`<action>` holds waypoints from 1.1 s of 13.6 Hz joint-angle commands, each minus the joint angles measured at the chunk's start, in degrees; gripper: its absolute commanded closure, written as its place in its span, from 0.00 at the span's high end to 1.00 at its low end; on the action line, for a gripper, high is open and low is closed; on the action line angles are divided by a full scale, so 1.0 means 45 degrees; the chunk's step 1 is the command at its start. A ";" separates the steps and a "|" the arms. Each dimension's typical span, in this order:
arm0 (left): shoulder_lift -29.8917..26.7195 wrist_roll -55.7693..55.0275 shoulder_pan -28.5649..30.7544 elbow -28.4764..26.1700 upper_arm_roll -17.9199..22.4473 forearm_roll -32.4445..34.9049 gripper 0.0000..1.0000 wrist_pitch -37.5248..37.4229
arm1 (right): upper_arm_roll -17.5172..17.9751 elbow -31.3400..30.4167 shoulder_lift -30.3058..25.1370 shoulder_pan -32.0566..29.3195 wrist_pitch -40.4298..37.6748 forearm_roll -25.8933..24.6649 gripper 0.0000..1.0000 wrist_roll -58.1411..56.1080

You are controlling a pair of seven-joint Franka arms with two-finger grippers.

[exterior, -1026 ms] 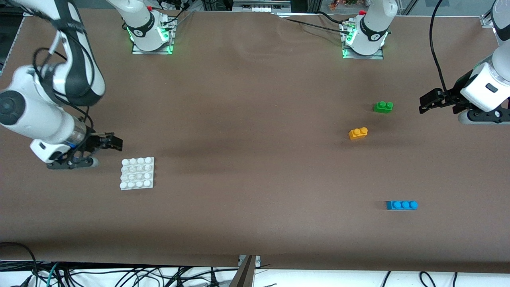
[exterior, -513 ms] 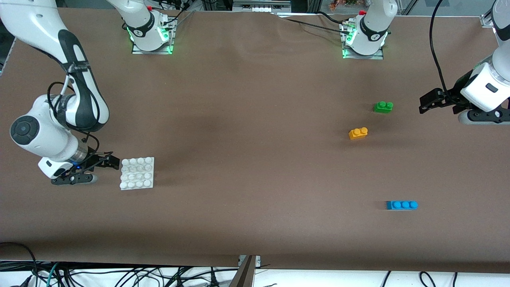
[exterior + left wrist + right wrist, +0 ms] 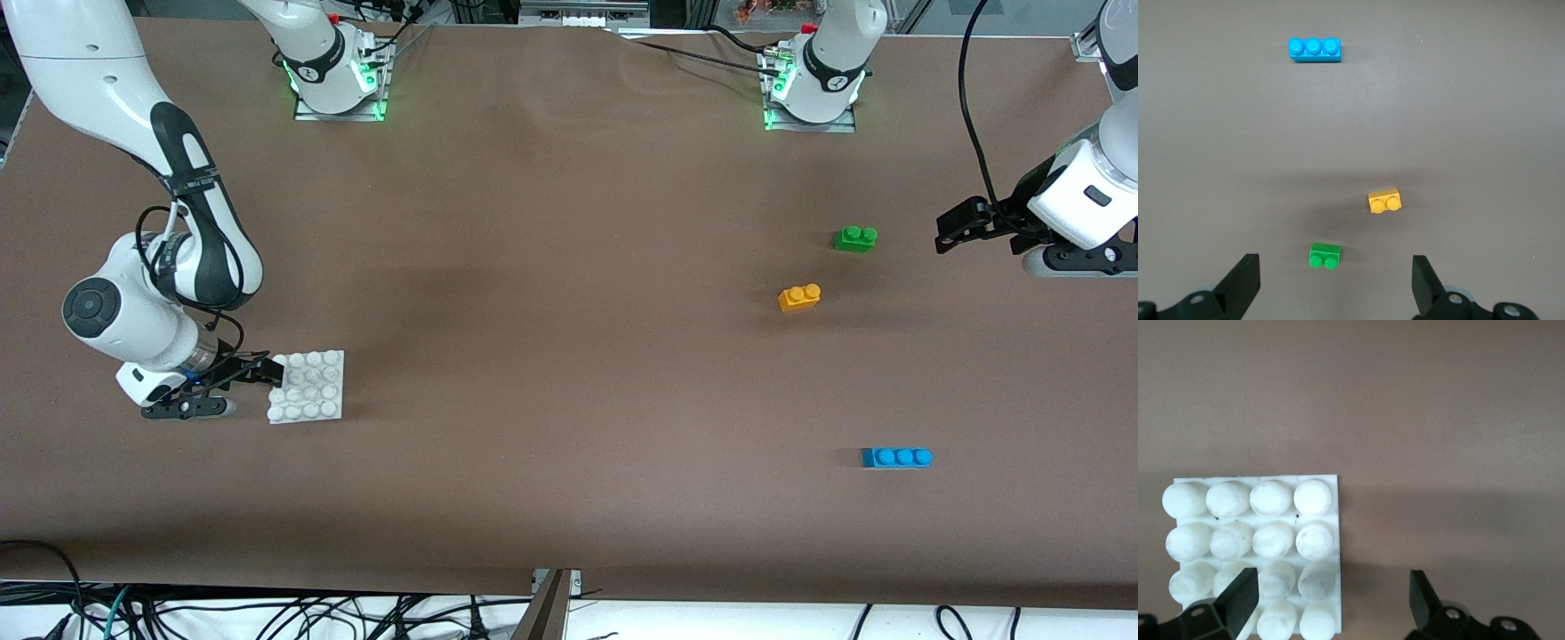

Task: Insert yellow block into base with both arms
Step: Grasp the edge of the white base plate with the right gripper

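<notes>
Right gripper [image 3: 271, 372] low at the edge of the base [image 3: 307, 386], fingers spread wide, holding nothing. Left gripper [image 3: 946, 230] waiting, wide apart, empty. Yellow block [image 3: 799, 297] on the table near a green brick [image 3: 855, 238].

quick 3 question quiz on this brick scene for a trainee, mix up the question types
1. True or false: the yellow block is already seated on the base.
2. Which brick lies nearest the front camera? A) green brick B) blue brick C) yellow block
3. Fill in: the right gripper is open at the edge of the ____, while the left gripper, also open, waits toward the left arm's end of the table.

Key
1. False: the block sits on the table near the green brick, apart from the base.
2. B
3. base
</notes>
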 commanded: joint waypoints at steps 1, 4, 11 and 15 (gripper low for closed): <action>0.0162 0.0210 -0.0042 0.0365 0.0037 0.0131 1.00 -0.0282 | 0.0191 0.0107 0.0288 -0.0068 0.0380 0.0471 1.00 -0.0217; 0.0143 0.0210 -0.0042 0.0385 0.0037 0.0131 1.00 -0.0282 | 0.0191 0.0107 0.0639 -0.0068 0.1043 0.0472 1.00 -0.0217; 0.0162 0.0229 -0.0042 0.0385 0.0037 0.0131 1.00 -0.0282 | 0.0366 0.0107 0.0757 -0.0009 0.1202 0.0491 1.00 -0.0041; 0.0162 0.0249 -0.0042 0.0365 0.0037 0.0131 1.00 -0.0282 | 0.0386 0.0107 0.0873 -0.0009 0.1435 0.0491 1.00 -0.0022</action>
